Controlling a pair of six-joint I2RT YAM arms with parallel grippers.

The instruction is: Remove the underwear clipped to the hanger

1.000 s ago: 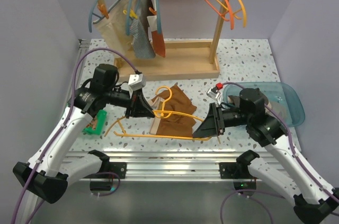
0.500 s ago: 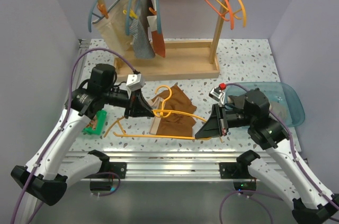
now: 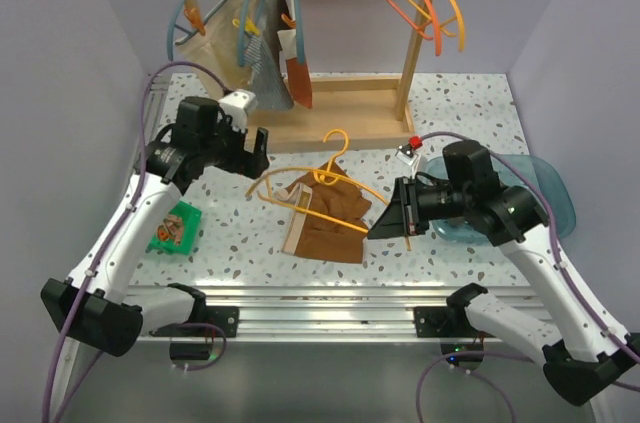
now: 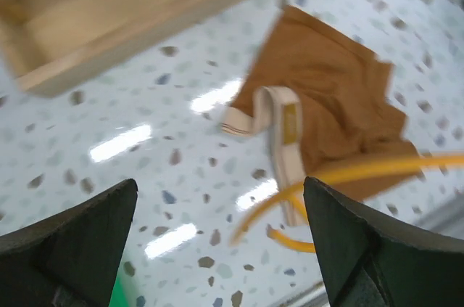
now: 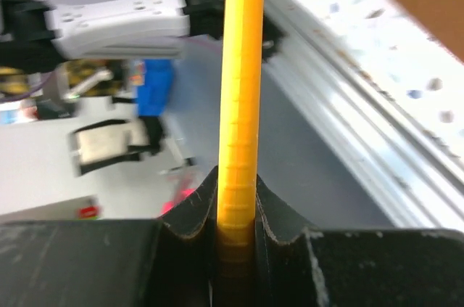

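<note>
One claw has let go in the last half-second. The left claw has come off the hanger and drawn back close to the wooden rack base. Its fingers are spread wide with nothing between them. The right claw, further out from that base on the right, stays clamped on the end of the yellow-orange bar. It has swung the frame up, so the hook now stands nearer the base than before and the hanger tilts off the desk.

The rust-brown underwear lies crumpled on the desk just in front of the base, its pale waistband on the left side. The cloth lies clear below the hanger, and no clip still bites it. The job looks all but done.
</note>
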